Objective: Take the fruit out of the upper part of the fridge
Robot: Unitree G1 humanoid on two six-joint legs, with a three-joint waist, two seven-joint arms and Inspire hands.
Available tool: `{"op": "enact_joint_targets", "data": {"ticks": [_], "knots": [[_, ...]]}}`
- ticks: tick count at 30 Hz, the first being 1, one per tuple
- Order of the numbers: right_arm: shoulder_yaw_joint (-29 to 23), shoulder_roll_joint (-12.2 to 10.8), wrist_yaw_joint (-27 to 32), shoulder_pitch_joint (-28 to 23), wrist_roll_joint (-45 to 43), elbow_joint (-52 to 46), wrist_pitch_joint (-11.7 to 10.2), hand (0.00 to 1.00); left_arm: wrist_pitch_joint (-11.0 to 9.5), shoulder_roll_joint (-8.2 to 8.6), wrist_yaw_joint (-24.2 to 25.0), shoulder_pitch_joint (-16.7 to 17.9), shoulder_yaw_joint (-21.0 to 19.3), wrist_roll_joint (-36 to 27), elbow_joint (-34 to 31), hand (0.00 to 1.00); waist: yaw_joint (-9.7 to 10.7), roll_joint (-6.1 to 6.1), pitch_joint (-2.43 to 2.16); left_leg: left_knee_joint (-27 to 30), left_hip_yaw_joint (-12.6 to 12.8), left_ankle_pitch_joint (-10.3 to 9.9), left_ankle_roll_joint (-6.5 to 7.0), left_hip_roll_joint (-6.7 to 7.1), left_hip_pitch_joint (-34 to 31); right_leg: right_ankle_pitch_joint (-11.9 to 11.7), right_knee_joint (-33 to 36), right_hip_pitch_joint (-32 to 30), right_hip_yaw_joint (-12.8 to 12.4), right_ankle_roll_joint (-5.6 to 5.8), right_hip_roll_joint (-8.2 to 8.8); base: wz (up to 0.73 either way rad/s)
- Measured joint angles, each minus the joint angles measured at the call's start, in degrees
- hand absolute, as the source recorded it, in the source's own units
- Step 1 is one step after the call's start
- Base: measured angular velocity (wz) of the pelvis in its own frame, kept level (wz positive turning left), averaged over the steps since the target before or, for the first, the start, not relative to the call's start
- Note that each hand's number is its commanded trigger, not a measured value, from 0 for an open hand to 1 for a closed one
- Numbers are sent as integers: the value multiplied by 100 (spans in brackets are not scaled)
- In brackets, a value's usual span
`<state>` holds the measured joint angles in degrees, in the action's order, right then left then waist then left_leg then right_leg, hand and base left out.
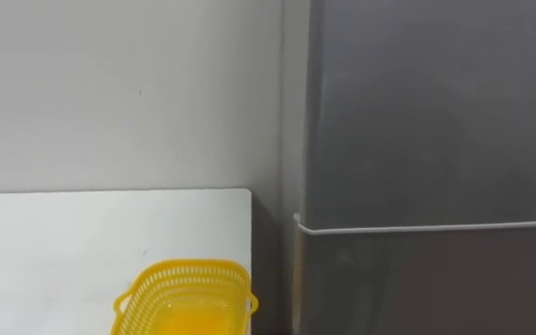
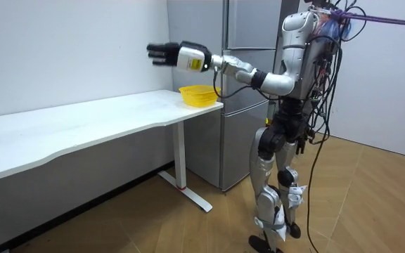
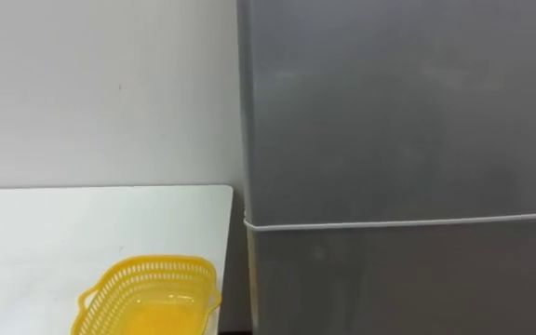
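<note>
Yellow basket (image 1: 186, 300) up front, empty, by the tabletop's (image 1: 63, 233) right edge, just beside the fridge (image 1: 435, 270). Upper door (image 1: 435, 112) shut, lower one too. Room view: robot stands in front of the fridge at the tabletop's end, L arm stretched out over the tabletop. Left hand (image 2: 164, 53) has its fingers extended and is holding nothing.

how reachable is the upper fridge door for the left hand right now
Probably not yet: the left hand is held out sideways above the white table, past the yellow basket, away from the closed upper fridge door. Nothing stands before the door, so swinging the arm across might do.
</note>
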<state>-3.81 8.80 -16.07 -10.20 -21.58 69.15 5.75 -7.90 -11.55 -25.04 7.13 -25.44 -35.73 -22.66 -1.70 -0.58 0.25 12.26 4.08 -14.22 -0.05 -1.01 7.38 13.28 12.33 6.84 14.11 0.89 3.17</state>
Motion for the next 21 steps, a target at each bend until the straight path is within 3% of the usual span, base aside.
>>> {"op": "enact_joint_targets", "data": {"ticks": [8, 13, 21], "knots": [[-101, 32, -226, -58, -52, 225, -27, 0, 49, -349, 1203, -406, 219, 5, -471, 0, 199, -41, 11, 47, 34, 0, 0, -11, -82, -28, -13, -22, -1, 0, -17, 1], [-213, 84, -212, -53, -47, 203, -58, 0, 57, -370, 1711, -492, 320, 5, -630, 0, 292, -89, 17, 39, 79, 0, 0, -12, -90, -28, 13, -81, -17, 1, -11, -5], [-213, 100, -230, -73, -48, 201, 7, 0, 383, -378, 2499, -515, 645, 42, -551, 0, 338, -216, 17, 39, 82, 0, 0, -12, -69, -29, 34, -94, -95, -2, -16, -3]]}}
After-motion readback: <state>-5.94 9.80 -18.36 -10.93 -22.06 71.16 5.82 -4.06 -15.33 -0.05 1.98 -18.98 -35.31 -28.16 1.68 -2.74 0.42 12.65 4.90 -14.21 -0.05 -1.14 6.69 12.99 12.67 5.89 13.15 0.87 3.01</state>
